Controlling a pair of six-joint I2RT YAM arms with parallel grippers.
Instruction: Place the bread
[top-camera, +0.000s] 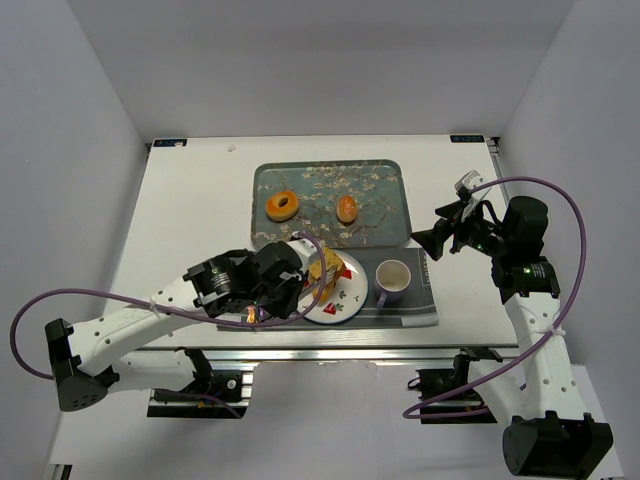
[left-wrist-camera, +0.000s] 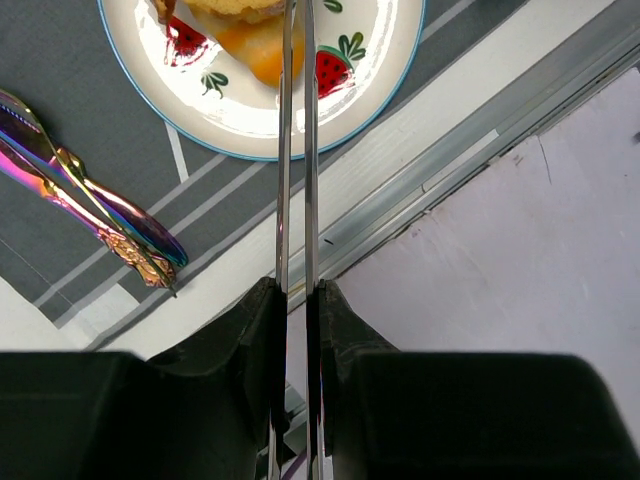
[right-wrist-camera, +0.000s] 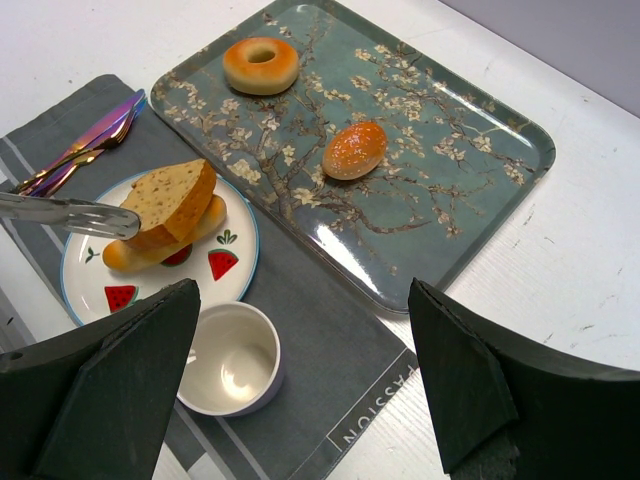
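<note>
Bread slice (right-wrist-camera: 170, 200): lies tilted on the plate (right-wrist-camera: 75, 280), leaning on a long roll (right-wrist-camera: 160, 250) beneath it; seeded crumb face up.
Bread relative to left jaws: the slice is not between the jaws. It lies well beyond them, at the far tip of the tongs (left-wrist-camera: 295, 150) they carry.
Tongs: two thin metal blades run nearly parallel with a narrow gap, reaching from the near-left over the plate rim. The tips meet the near end of the slice; whether they pinch it cannot be told.
Left jaws (left-wrist-camera: 296, 300): closed on the handle end of the tongs, above the near edge of the worktop (right-wrist-camera: 560, 280).
Right jaws (right-wrist-camera: 303, 300): spread wide, holding nothing, raised over the right side of the worktop, well apart from the slice.
Plate: white with a blue rim and strawberry print, on the grey striped placemat (right-wrist-camera: 330, 350) near the front edge.
Cup (right-wrist-camera: 232, 358): just right of the plate, on the placemat, upright.
Cutlery (right-wrist-camera: 85, 145): iridescent pieces on the placemat, left of the plate.
Tray (right-wrist-camera: 450, 170): blossom pattern, far side of the placemat.
Tray contents: ring doughnut (right-wrist-camera: 261, 65) on the left, glazed bun (right-wrist-camera: 354, 150) on the right, well apart.
</note>
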